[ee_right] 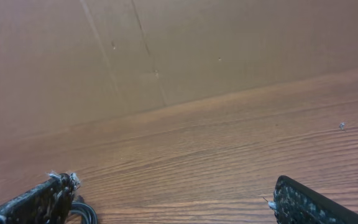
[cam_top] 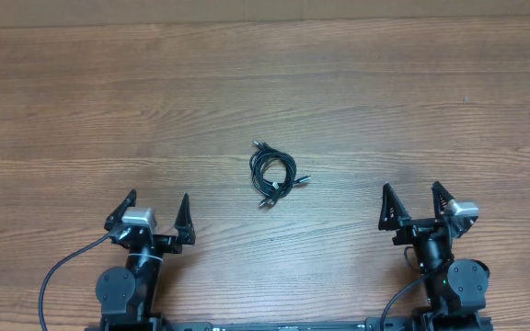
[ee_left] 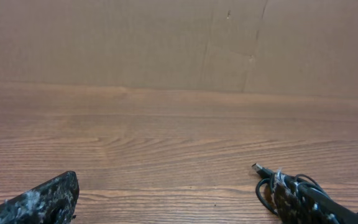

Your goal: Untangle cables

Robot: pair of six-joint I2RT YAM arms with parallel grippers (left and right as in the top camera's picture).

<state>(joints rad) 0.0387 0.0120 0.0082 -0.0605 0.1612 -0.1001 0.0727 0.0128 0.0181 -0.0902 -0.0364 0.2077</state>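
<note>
Brown wood grain is filling the overhead view, and both of your arms are sitting folded low at the near edge of the table (cam_top: 265, 83), well apart from each other. Your left gripper (cam_top: 157, 202) is pointing toward the far side, its two tapered black fingers splayed wide in a V and holding nothing. Your right gripper (cam_top: 410, 189) is mirroring it on the other side, fingers likewise spread apart and empty. Out ahead, roughly between the two, the cables (cam_top: 272, 173) are lying on the bare wood as a small coiled bundle. They are thin glossy black cords looping over one another in a rough oval, with little silvery plug tips poking out at the edges. Neither gripper is touching them. From your left wrist camera, the bundle is showing at the lower right, partly behind one finger, with one plug tip (ee_left: 257, 167) jutting out to the left. The fingers (ee_left: 45, 200) are looking rough and speckled, black flecked with white. From your right wrist camera, only a curve of cord is peeking in at the lower left corner, just beside one finger. A plain brown creased backdrop (ee_left: 166, 43) is rising behind the table.
</note>
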